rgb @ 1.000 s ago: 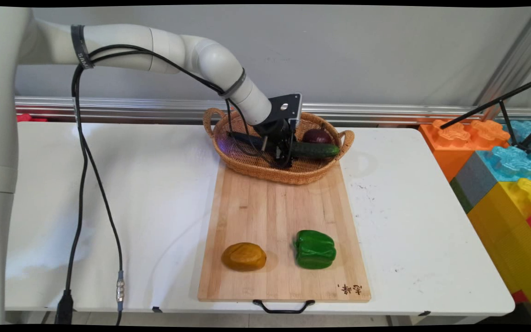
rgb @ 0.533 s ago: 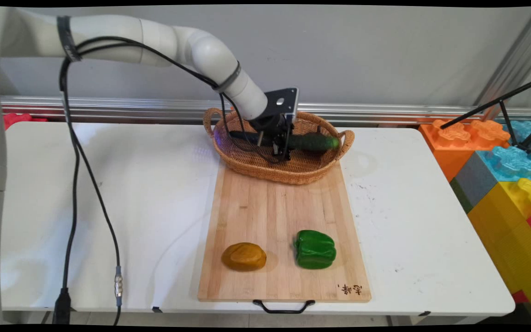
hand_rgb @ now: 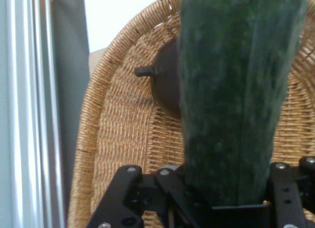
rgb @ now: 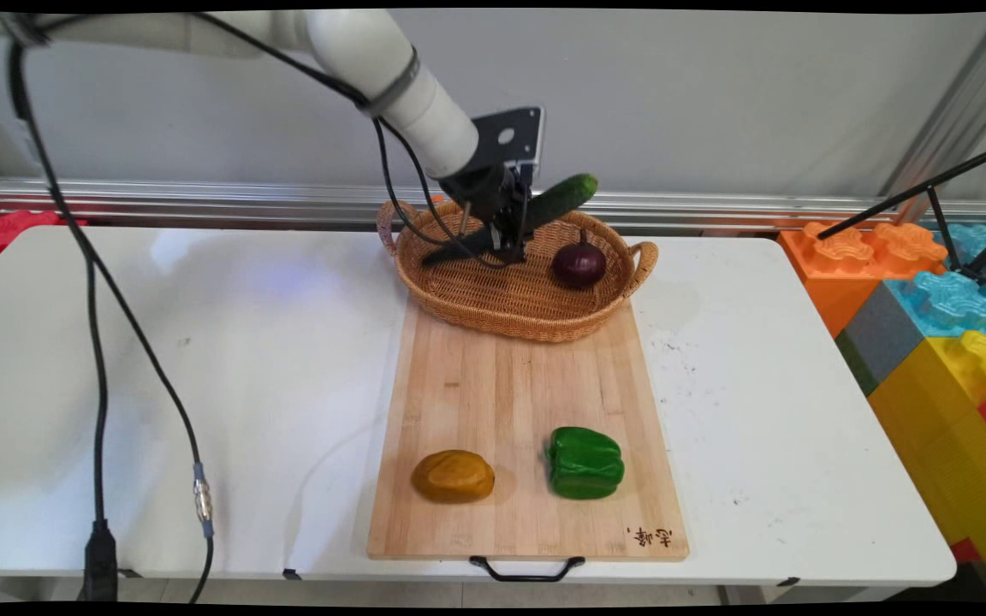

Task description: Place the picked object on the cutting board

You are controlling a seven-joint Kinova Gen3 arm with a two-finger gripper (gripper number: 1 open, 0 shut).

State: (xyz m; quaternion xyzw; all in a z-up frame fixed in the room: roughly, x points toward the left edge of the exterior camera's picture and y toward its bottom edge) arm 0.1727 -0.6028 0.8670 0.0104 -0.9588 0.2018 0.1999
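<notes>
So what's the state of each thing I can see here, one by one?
end effector: shut on the cucumber, raised above the basket.
cucumber: held in the air, tilted, far end higher.
red onion: lying in the basket, at its right side.
basket: on the table, its near edge over the cutting board's far end.
green pepper: resting on the cutting board.
potato: resting on the cutting board, left of the pepper.
cutting board: flat on the table.

Dark green speckled cucumber (rgb: 560, 196) at upper centre; dark purple onion (rgb: 579, 263); tan woven basket (rgb: 493, 310); pale striped wood board (rgb: 519, 402); bright green pepper (rgb: 584, 463); ochre potato (rgb: 453, 476) lower centre.
</notes>
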